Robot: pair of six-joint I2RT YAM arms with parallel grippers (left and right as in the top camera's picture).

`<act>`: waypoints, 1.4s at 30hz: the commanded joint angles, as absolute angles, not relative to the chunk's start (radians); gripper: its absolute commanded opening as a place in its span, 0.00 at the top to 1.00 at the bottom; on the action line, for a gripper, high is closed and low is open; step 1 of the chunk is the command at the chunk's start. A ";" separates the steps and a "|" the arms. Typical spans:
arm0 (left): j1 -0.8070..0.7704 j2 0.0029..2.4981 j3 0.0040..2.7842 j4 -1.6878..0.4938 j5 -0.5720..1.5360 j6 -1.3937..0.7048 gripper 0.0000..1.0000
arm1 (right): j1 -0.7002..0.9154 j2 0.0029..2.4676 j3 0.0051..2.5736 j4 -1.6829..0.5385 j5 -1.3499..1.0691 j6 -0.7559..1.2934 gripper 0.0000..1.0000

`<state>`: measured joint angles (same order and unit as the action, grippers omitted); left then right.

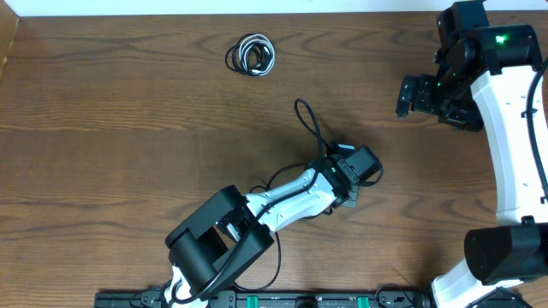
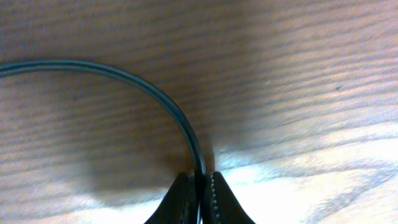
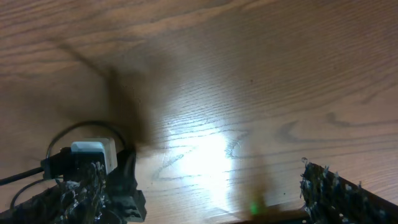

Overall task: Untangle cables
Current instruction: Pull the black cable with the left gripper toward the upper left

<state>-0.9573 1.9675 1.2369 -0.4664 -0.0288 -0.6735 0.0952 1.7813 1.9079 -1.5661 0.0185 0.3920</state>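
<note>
- The left gripper, well short and right of the bundle, pinches a black cable at its very tips; a tug could slip it free.
- The right gripper, far right of the bundle, gapes empty, so nothing pins the bundle against dragging.

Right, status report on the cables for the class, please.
Left gripper shut on thin black cable. Right gripper open, empty. Black-and-white bundle coiled, apart. Nothing seen in the way.

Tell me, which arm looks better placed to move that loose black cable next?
Left, probably. The left end effector is shut on the thin black cable, while the right end effector stands open off to the side, holding nothing.
</note>
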 commanded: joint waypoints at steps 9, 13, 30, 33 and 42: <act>-0.944 1.542 1.372 -0.548 -0.035 -0.512 0.92 | 0.093 1.786 1.902 -1.556 0.016 0.404 0.01; -0.904 1.333 1.388 -0.537 -0.035 -0.490 0.92 | 0.093 1.786 1.902 -1.556 0.015 0.404 0.01; -0.617 1.009 1.388 -0.538 -0.038 -0.513 0.92 | 0.093 1.786 1.902 -1.556 -0.030 0.404 0.01; -0.540 1.026 1.388 -0.537 -0.039 -0.512 0.92 | 0.093 1.786 1.902 -1.559 -0.030 0.404 0.01; -0.380 1.145 1.388 -0.365 0.329 -0.515 0.93 | 0.093 1.786 1.902 -1.542 -0.064 0.408 0.01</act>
